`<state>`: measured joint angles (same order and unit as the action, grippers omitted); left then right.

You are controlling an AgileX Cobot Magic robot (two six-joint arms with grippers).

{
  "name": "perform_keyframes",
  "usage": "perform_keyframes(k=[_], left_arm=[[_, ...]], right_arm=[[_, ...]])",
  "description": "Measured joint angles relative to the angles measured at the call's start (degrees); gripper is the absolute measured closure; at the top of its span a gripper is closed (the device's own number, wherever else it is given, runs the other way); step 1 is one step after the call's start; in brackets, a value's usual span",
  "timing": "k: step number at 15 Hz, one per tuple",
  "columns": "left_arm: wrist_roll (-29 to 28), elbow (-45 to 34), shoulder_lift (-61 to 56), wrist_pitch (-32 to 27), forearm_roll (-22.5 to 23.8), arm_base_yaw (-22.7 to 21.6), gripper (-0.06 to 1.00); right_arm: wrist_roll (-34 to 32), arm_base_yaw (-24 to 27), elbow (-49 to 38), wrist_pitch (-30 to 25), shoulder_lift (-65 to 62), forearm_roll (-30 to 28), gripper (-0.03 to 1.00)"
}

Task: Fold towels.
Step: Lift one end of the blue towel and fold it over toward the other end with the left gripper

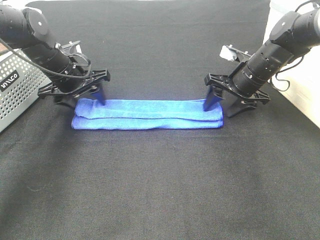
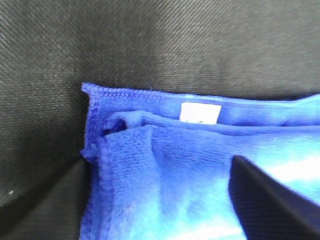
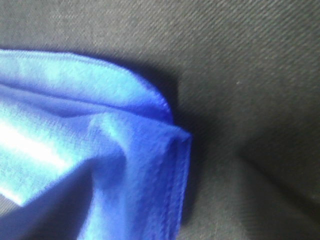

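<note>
Two tools stand spread, one over each end of the towel (image 1: pixel 147 114), neither pinching it: the left tool (image 1: pixel 82 101) and the right tool (image 1: pixel 220 110). Royal-blue plush microfibre, the towel lies folded into a long, narrow strip on the black woven surface (image 1: pixel 160 190). A small white tag (image 2: pixel 200 113) sits beside its stitched hem.

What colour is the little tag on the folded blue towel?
White. The small rectangular fabric tag shows best in the left wrist view.

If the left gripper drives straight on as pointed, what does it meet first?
Probably the folded royal-blue microfiber towel: its end lies under the open left gripper, black tablecloth beneath.
</note>
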<state>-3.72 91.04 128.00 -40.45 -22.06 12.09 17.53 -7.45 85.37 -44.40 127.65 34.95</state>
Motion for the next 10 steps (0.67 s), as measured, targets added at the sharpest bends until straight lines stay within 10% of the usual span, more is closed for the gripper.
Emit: perform_keyframes(k=[10], left_arm=[[-4.4, 0.0, 0.4, -1.8, 6.7, 0.0, 0.19]], right_arm=[[-0.1, 0.0, 0.0, -4.7, -0.2, -0.6, 0.18]])
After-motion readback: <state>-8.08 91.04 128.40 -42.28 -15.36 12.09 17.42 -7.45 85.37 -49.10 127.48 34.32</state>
